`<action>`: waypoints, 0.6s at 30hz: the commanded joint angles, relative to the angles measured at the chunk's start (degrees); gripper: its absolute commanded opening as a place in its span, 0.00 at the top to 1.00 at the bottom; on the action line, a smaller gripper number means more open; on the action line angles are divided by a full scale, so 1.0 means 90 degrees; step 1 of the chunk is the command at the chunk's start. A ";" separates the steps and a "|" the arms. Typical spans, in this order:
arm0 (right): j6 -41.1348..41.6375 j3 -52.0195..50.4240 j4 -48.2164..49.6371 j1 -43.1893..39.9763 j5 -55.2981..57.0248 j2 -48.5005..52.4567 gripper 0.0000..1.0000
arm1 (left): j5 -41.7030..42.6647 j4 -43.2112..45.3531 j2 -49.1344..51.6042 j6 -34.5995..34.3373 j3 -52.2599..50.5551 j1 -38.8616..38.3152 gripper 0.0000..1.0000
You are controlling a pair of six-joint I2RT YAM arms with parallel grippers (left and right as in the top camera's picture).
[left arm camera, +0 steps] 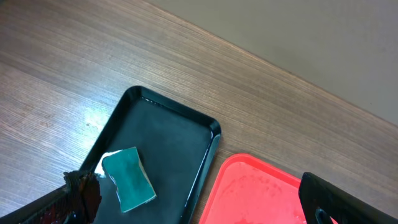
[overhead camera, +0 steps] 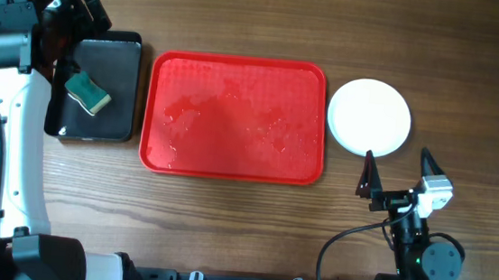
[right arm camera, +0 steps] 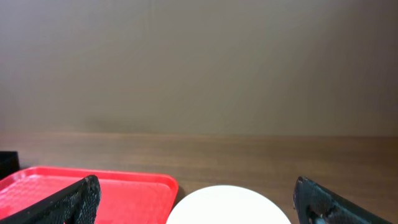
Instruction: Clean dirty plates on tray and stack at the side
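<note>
Tray (overhead camera: 234, 111): at the middle of the tabletop, long sides parallel to the near edge. No plate is seen on it. Only wet smears and droplets are noted across the red surface.

Plate (overhead camera: 369, 117): cream-white, set off the tray just beside its right short side, toward the right edge of the table. Only one disc is seen from above. Whether the two mint-blue plates lie under it cannot be told, but a stack is probable, since none is seen elsewhere.

Black bin (overhead camera: 116, 65): toward the left edge, just beside the tray. A green sponge (overhead camera: 88, 92) with a pale side is lying loose in it, held by nothing.

Left gripper (left arm camera: 198, 193): hung above the bin, jaws spread wide, nothing between them.

Right gripper (overhead camera: 398, 169): held high toward the near right corner, just short of the plate's near rim. The jaws are spread and nothing is gripped.

Step in hand, as judged: wiping and stacking appear finished, or at their very end, with both tools released.

Next move, as judged: little is called for beyond the arms being drawn clear. Little care would be needed on the right side, where the fingertips are well above the plate's rim and the plate could hardly be nudged.
</note>
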 commanded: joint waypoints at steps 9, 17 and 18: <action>0.0313 -0.0136 -0.0631 -0.0032 0.0253 -0.0129 0.00 | 0.0078 -0.0002 0.0024 0.0034 -0.0007 0.0000 0.00; 0.0313 -0.0136 -0.0631 -0.0032 0.0253 -0.0097 0.00 | 0.0078 0.0000 0.0024 0.0034 -0.0007 0.0000 0.00; 0.0313 -0.0136 -0.0631 -0.0032 0.0253 -0.0097 0.00 | 0.0078 0.0000 0.0024 0.0034 -0.0007 0.0000 0.00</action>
